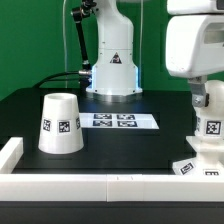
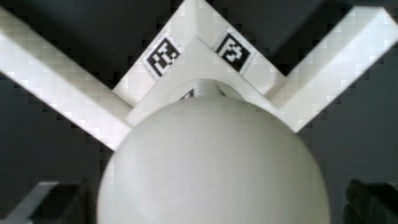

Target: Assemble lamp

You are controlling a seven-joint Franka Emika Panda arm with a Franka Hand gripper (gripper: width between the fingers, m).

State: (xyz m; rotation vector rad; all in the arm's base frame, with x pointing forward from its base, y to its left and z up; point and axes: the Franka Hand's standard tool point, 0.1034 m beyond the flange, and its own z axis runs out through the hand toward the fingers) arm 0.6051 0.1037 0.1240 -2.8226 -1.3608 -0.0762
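The white ball-shaped bulb (image 1: 212,125) stands upright over the flat square base (image 1: 193,166) at the exterior view's right. Whether it is seated in the base I cannot tell. In the wrist view the bulb (image 2: 214,160) fills the middle and hides most of the tagged base (image 2: 199,55). My gripper (image 1: 205,98) hangs over the bulb. It (image 2: 214,205) is open, with one dark finger (image 2: 32,205) on each side of the bulb and a gap between. The cone-shaped shade (image 1: 60,123) stands alone at the exterior view's left, wide end down.
The marker board (image 1: 113,121) lies in the middle of the black table, in front of the arm's pedestal (image 1: 112,75). A low white wall (image 1: 100,186) runs along the front and left edges. The base sits in the wall's corner (image 2: 63,75).
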